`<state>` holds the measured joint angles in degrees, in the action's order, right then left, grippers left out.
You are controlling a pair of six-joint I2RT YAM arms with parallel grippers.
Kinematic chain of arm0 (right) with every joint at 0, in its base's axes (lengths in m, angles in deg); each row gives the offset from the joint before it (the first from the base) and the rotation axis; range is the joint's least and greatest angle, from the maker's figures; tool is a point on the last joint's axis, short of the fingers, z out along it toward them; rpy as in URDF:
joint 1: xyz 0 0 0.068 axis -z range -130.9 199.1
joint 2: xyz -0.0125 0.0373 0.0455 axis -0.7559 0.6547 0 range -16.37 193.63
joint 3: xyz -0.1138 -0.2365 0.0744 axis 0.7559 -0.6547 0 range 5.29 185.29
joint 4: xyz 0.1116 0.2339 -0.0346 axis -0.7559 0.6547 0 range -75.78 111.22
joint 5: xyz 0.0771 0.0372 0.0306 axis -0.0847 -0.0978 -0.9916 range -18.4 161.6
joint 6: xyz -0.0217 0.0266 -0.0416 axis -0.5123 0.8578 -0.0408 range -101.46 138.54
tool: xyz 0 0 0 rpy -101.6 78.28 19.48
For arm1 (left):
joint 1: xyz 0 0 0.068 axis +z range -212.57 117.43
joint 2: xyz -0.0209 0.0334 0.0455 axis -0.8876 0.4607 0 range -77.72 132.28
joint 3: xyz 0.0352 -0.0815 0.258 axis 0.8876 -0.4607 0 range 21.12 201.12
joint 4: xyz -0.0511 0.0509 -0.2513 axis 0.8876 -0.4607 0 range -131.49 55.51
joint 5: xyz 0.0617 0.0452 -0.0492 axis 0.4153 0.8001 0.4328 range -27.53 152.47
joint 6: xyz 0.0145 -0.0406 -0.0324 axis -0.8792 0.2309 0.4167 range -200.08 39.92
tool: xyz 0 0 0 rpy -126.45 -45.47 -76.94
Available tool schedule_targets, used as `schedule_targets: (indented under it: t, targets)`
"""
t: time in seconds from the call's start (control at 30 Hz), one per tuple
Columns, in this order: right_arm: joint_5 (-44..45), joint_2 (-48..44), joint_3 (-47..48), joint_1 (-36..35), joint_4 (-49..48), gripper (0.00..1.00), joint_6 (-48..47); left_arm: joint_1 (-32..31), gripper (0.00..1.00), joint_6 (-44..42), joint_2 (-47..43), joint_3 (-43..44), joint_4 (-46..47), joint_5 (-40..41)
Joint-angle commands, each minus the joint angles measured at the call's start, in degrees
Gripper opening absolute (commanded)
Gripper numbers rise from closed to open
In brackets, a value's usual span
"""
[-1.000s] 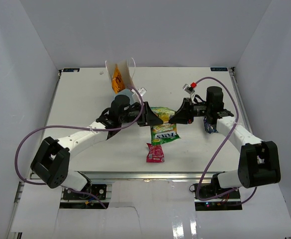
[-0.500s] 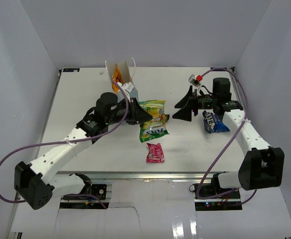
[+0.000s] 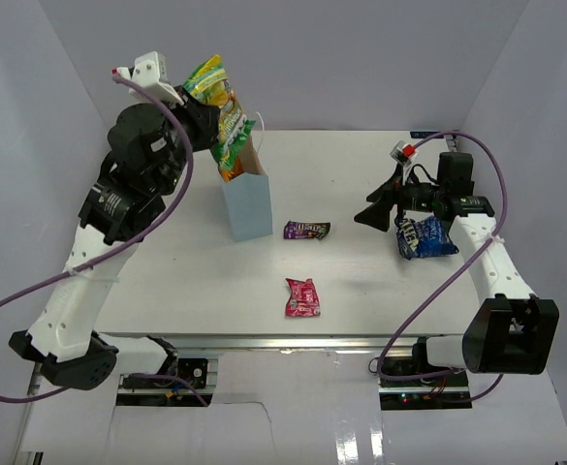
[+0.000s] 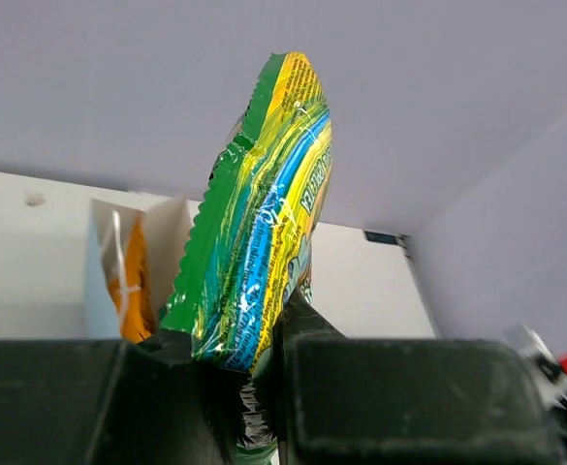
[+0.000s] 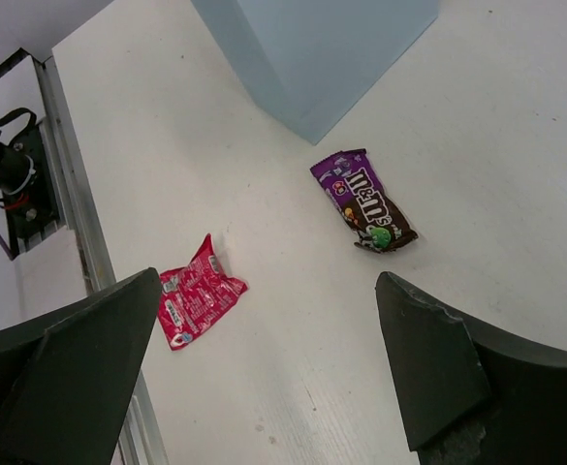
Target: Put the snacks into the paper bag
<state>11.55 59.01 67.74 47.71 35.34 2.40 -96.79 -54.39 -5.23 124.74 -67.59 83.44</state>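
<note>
My left gripper [image 3: 208, 114] is raised high and shut on the side edge of a yellow-green snack packet [image 3: 221, 105] [image 4: 264, 223]. The packet hangs just above the open mouth of the pale-blue paper bag [image 3: 247, 201] [image 4: 102, 291]. An orange packet [image 3: 227, 161] [image 4: 138, 283] stands inside the bag. A purple packet [image 3: 306, 230] [image 5: 365, 208] and a pink-red packet [image 3: 301, 297] [image 5: 194, 302] lie flat on the table. My right gripper [image 3: 378, 209] [image 5: 264, 300] hovers open above the table, nothing between its fingers. A dark blue packet [image 3: 426, 236] lies beneath the right arm.
The white table [image 3: 380, 281] is walled by grey panels on three sides. A metal rail [image 5: 70, 155] runs along the near table edge. Purple cables loop from both arms.
My left arm lifted the yellow-green packet to above the bag's mouth. My right gripper opened, let go of it and pulled back to the right. The purple packet now shows.
</note>
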Motion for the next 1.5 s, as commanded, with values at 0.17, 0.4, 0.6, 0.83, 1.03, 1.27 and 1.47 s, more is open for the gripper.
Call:
schedule_targets:
  t: [0.17,0.4,0.6,0.83,1.03,1.27,1.47]
  targets:
    - [2.7,-2.2,-0.1,2.8,0.8,0.98,-0.7,7.7,0.00,-7.1,14.4,11.0,-1.0,3.5]
    - [3.6,-3.7,-0.7,5.9,1.2,0.98,-0.2,8.6,0.00,-7.5,21.8,12.5,0.0,1.6]
    - [3.5,-3.8,-0.8,8.2,2.2,0.98,-0.4,8.6,0.00,-6.3,22.2,8.1,0.0,-0.1]
    - [4.8,-3.6,1.1,8.8,4.0,0.93,-1.8,8.6,0.21,-5.1,22.3,3.8,0.0,-0.8]
    - [8.3,-2.7,4.3,9.1,7.0,0.93,-2.8,8.6,0.71,-4.8,22.6,3.8,0.1,-3.1]
    - [25.4,-3.6,5.9,9.2,6.7,0.90,2.0,8.6,0.84,-6.4,20.3,8.5,0.8,-6.7]
    - [59.7,-1.1,3.5,9.2,6.2,0.90,5.3,8.6,0.96,-9.3,3.4,-8.6,12.3,-17.7]
